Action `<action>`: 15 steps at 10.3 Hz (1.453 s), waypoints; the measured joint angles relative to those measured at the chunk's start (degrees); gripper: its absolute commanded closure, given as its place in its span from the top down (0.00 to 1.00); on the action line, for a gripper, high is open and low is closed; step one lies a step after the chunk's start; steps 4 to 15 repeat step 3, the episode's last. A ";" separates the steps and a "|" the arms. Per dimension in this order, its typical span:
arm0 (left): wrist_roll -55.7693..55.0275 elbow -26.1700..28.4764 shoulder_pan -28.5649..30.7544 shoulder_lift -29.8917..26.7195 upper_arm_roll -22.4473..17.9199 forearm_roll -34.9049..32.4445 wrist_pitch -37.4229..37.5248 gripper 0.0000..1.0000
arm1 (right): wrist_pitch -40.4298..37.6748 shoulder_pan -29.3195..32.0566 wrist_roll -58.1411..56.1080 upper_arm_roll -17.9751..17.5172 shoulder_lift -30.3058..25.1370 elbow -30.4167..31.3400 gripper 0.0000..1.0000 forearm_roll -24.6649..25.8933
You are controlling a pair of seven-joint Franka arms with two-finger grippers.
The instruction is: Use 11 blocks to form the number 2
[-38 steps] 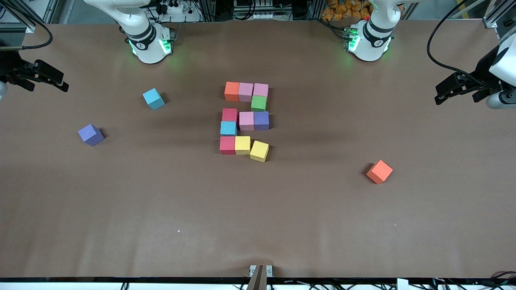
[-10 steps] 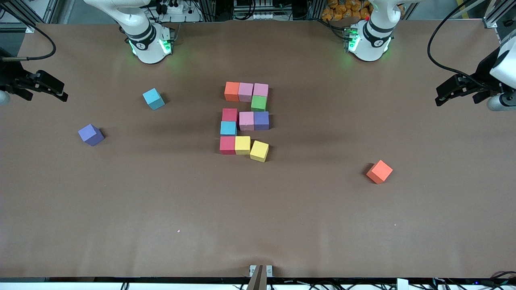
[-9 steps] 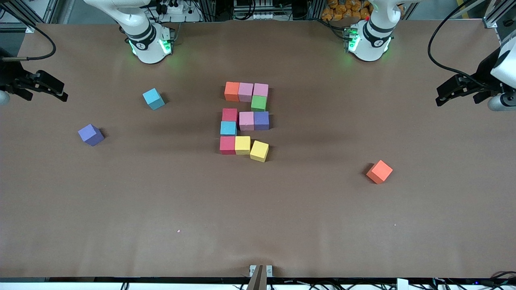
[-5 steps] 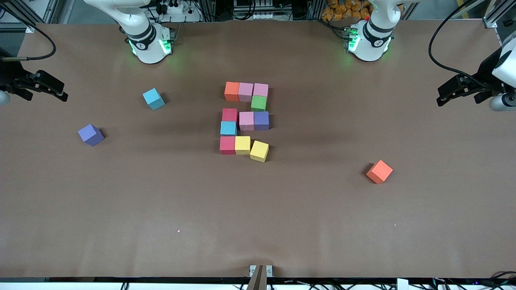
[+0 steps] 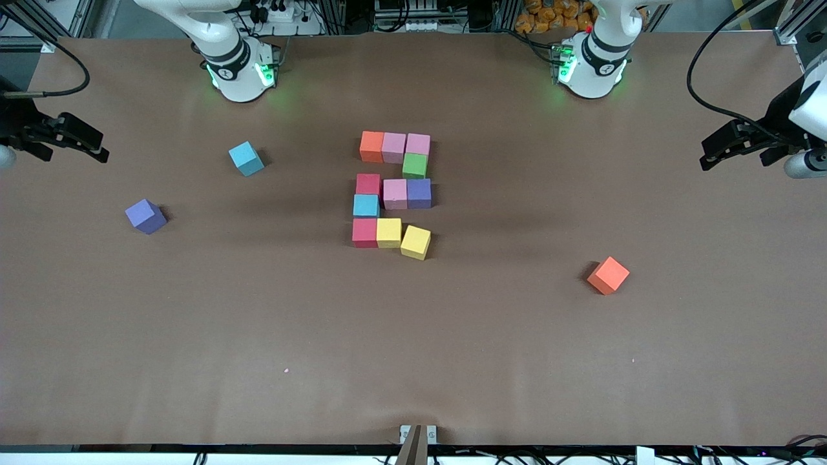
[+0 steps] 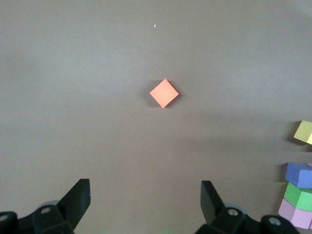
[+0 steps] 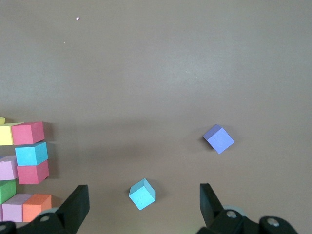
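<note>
The blocks forming the number 2 [image 5: 394, 194] lie mid-table: orange [image 5: 371, 146], two pink and green [image 5: 415, 166] in the rows nearest the bases, then crimson, pink, purple [image 5: 418, 193], cyan [image 5: 366, 205], crimson, two yellow. The end yellow cube [image 5: 415, 242] sits slightly askew. My left gripper [image 5: 704, 154] hangs open and empty over the left arm's end of the table. My right gripper [image 5: 103, 145] hangs open and empty over the right arm's end. In the right wrist view its fingers [image 7: 78, 202] frame a loose cyan cube [image 7: 142, 193] well below them.
Three loose cubes lie apart from the digit: cyan [image 5: 246, 158] and purple [image 5: 146, 216] toward the right arm's end, orange [image 5: 608, 275] toward the left arm's end, also in the left wrist view as orange cube [image 6: 164, 93]. Both arm bases [image 5: 239, 71] stand along the table's edge.
The left gripper has drifted very slightly toward its end of the table. The right gripper has moved slightly away from the arm bases, and all the blocks stay where they were.
</note>
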State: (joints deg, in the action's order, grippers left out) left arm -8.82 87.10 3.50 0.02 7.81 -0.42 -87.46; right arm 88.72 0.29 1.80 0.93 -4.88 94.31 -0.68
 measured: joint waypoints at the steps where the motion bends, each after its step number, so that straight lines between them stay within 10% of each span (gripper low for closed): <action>1: 0.00 0.00 0.02 0.00 0.04 0.00 0.00 1.00 | 0.00 0.00 0.00 0.00 0.00 0.01 1.00 0.00; 15: 0.00 -0.01 0.01 0.00 0.26 0.00 0.00 1.00 | 0.00 0.00 0.00 0.00 0.00 0.03 1.00 0.00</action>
